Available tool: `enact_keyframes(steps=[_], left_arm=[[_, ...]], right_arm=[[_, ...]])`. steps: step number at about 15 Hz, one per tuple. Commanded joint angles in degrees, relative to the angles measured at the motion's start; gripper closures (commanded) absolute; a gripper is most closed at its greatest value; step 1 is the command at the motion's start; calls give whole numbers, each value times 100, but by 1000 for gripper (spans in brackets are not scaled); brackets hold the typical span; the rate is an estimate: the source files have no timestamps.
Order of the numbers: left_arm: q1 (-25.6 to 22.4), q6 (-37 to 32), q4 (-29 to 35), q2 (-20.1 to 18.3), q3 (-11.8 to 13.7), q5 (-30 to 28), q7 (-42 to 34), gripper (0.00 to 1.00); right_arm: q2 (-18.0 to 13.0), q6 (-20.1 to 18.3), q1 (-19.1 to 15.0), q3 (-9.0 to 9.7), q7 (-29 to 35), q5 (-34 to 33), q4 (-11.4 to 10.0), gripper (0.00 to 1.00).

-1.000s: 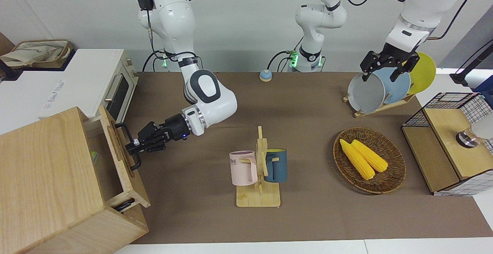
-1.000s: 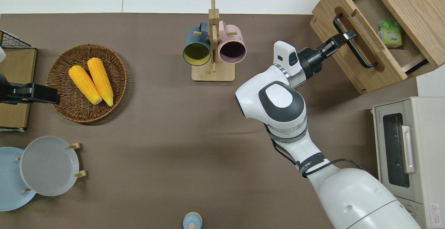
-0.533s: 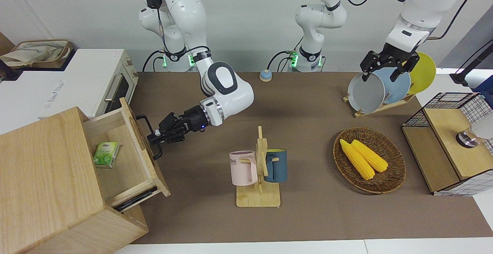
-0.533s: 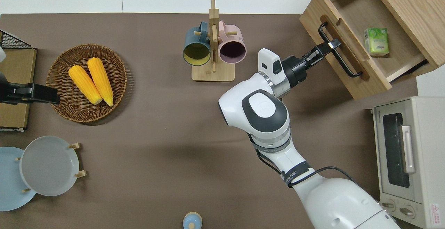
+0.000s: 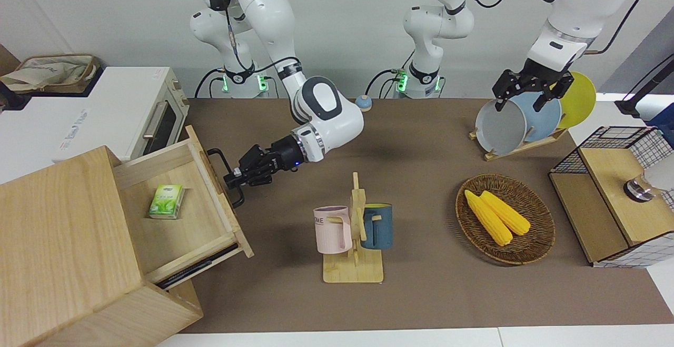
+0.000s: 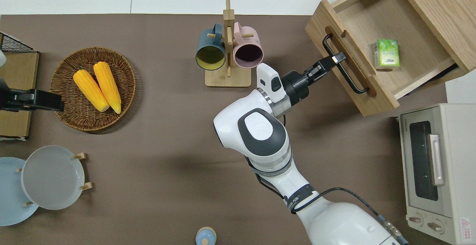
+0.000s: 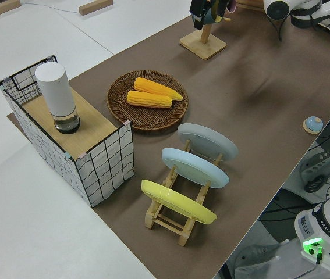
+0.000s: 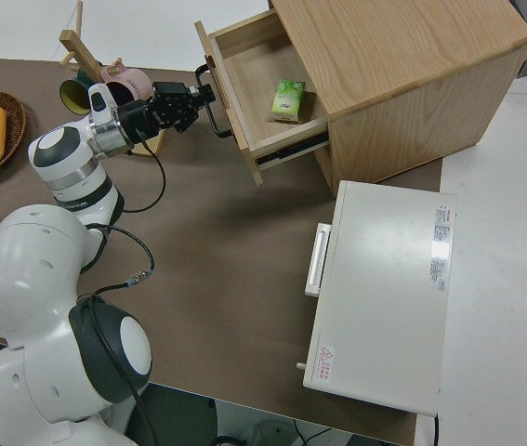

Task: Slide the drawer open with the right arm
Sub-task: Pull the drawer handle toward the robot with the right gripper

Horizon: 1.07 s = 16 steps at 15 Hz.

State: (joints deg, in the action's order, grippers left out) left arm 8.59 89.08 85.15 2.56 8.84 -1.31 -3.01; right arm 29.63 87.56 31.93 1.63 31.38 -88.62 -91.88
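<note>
The drawer (image 5: 174, 231) of the big pale wooden box (image 5: 58, 241) stands pulled well out, at the right arm's end of the table. My right gripper (image 5: 234, 174) is shut on the drawer's black loop handle (image 5: 221, 161), near the handle's middle. The overhead view shows the same grip (image 6: 334, 58) on the handle (image 6: 351, 81) of the drawer (image 6: 360, 22). A small green carton (image 5: 166, 201) lies on the drawer floor. The right side view also shows the gripper (image 8: 205, 96) at the drawer front. My left arm is parked.
A white toaster oven (image 5: 131, 110) stands beside the wooden box, nearer to the robots. A mug rack (image 5: 354, 231) with a pink and a blue mug stands mid-table. A wicker basket of corn (image 5: 505, 218), a plate rack (image 5: 526, 120) and a wire-mesh box (image 5: 616, 194) are at the left arm's end.
My right gripper has pulled the handle toward the table's middle. The drawer has slid much farther out, and the green carton inside has come into full view. The left arm has not moved.
</note>
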Motion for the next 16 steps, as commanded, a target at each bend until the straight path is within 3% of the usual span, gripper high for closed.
enact_keyframes(steps=[1, 12, 16], left_arm=[[99, 4, -112, 69, 92, 87, -33, 5], [99, 4, -112, 69, 92, 87, -33, 5], [99, 4, -112, 69, 92, 78, -33, 2]], right_arm=[[-9, -11, 270, 4, -132, 73, 56, 963], [17, -389, 701, 4, -361, 248, 64, 963], [52, -538, 868, 4, -361, 469, 284, 963]])
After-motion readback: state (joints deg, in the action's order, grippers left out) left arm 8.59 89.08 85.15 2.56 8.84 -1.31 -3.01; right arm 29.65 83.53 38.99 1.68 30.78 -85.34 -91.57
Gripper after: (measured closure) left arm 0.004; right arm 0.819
